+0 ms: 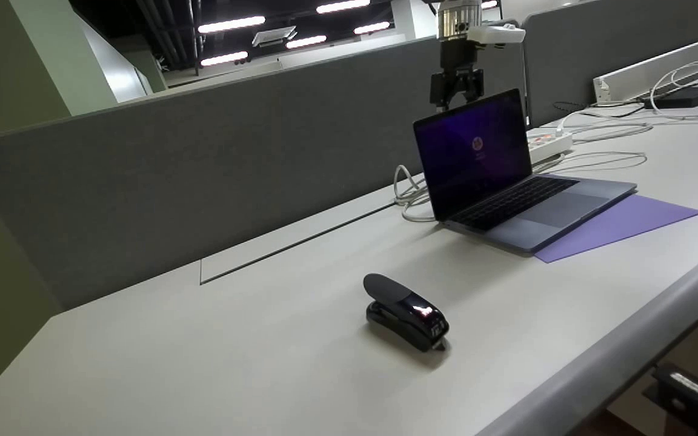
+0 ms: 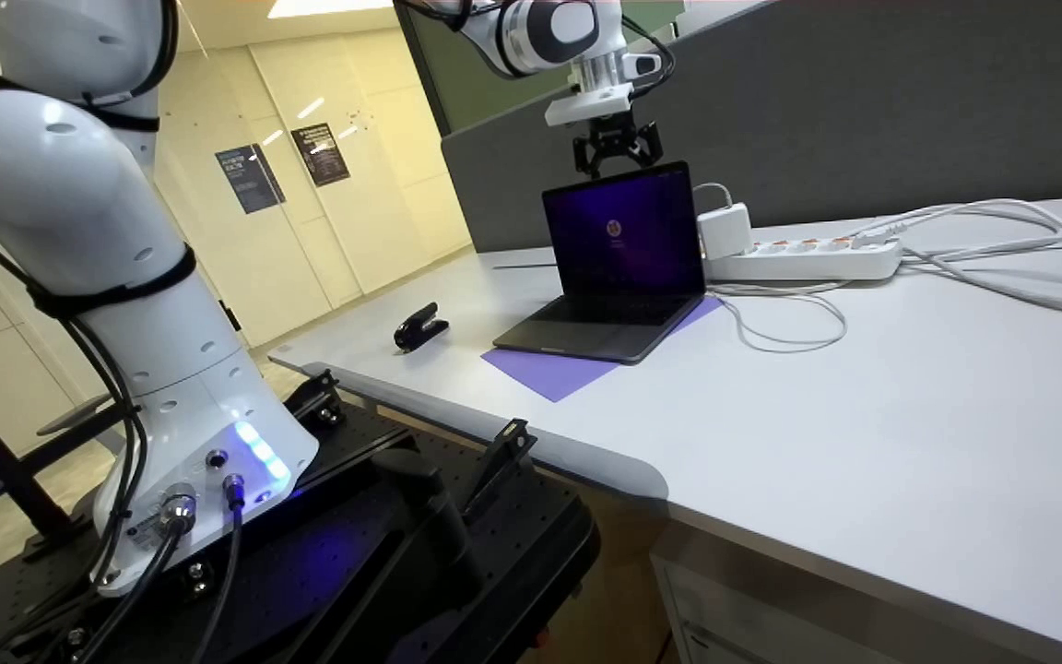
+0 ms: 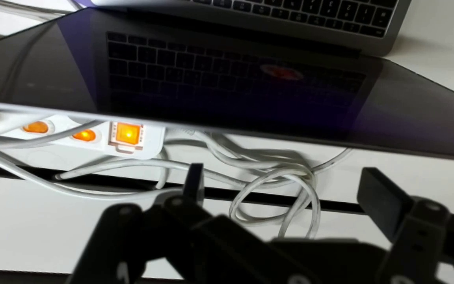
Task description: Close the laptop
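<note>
Stapler, black, one: on the white table, nearest the camera in an exterior view. Next rightward, white cables, looped, by the grey partition. Gripper, one, run by me: fingers spread wide, just past the top edge of the laptop on its partition side. Laptop, one, silver-grey: on the table, lid raised, screen glowing purple; I read its long axis along the hinge, roughly parallel to the partition, keyboard pointing toward the table's front edge. Power strip, white, one: just behind the laptop. Purple sheet: partly beneath the laptop.
</note>
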